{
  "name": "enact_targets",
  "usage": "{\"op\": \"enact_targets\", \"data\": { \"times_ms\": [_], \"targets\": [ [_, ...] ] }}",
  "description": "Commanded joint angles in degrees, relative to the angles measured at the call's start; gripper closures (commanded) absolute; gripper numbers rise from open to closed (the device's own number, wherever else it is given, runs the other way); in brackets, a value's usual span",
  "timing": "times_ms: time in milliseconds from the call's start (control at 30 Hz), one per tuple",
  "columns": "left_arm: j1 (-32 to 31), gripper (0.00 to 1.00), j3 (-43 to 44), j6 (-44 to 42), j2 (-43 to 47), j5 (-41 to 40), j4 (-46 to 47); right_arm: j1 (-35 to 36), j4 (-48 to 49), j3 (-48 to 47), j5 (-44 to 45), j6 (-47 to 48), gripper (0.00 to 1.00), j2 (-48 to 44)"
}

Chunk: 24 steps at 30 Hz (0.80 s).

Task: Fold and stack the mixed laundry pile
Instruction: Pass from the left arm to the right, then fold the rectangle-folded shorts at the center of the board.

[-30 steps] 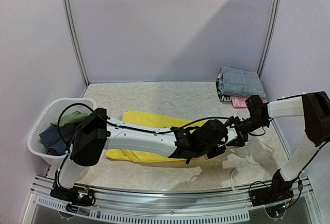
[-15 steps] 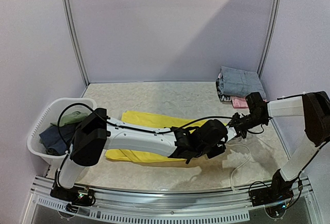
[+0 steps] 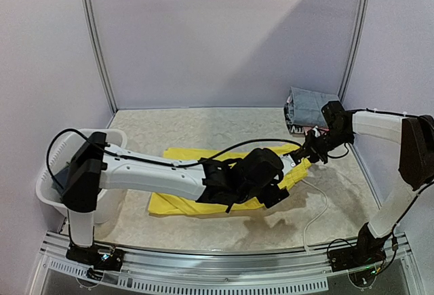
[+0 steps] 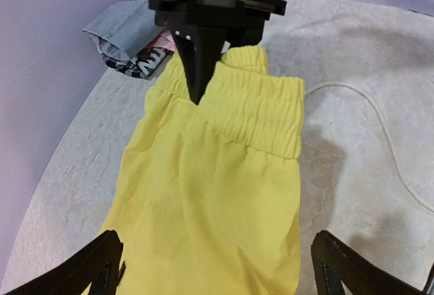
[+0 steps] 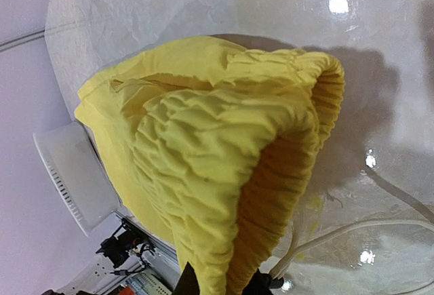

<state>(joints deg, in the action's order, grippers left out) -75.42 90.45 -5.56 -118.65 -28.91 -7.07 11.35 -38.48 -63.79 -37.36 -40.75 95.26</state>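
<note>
Yellow shorts (image 4: 217, 193) on the counter (image 3: 224, 129) change hands: my left end effector (image 4: 220, 268) has just sprung wide above them, and my right end effector (image 3: 303, 154) now pinches the waistband (image 4: 251, 112), raising it to fold.

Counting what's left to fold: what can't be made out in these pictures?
Tub contents: top view, left arm covers most of it.
Stack bottom layers: top view, right arm blocks them.
Shorts middle: top view, under left arm.
Right pincer tips: right wrist view, sunk in waistband, cut by bottom edge.
</note>
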Motion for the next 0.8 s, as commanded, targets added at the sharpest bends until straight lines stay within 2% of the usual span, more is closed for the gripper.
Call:
{"op": "enact_targets", "data": {
  "times_ms": [0,200,300,367,500,767],
  "targets": [
    [0.97,0.00,-2.72,4.96,6.17,-3.63,-6.31,0.15,-9.46,-4.15,3.75,9.36,1.00,1.65],
    [4.85,0.00,-3.92,14.84,12.58,0.47,-17.13,0.19,-16.72,-10.16,8.49,14.65,1.00,2.22],
    [8.44,0.02,-3.65,20.57,14.16,6.64,-23.45,0.16,-19.39,-12.57,10.68,16.25,1.00,1.97],
    [10.35,0.06,-4.10,22.82,14.99,10.90,-25.97,0.16,-20.72,-13.81,11.71,16.78,1.00,1.50],
    [12.78,0.12,-5.24,24.07,14.75,21.80,-26.29,0.18,-22.11,-15.31,12.14,17.18,1.00,0.61],
    [14.37,0.40,2.57,24.42,4.36,29.43,-32.21,0.25,-24.49,-18.32,12.84,16.39,1.00,-0.81]
  ]
}}
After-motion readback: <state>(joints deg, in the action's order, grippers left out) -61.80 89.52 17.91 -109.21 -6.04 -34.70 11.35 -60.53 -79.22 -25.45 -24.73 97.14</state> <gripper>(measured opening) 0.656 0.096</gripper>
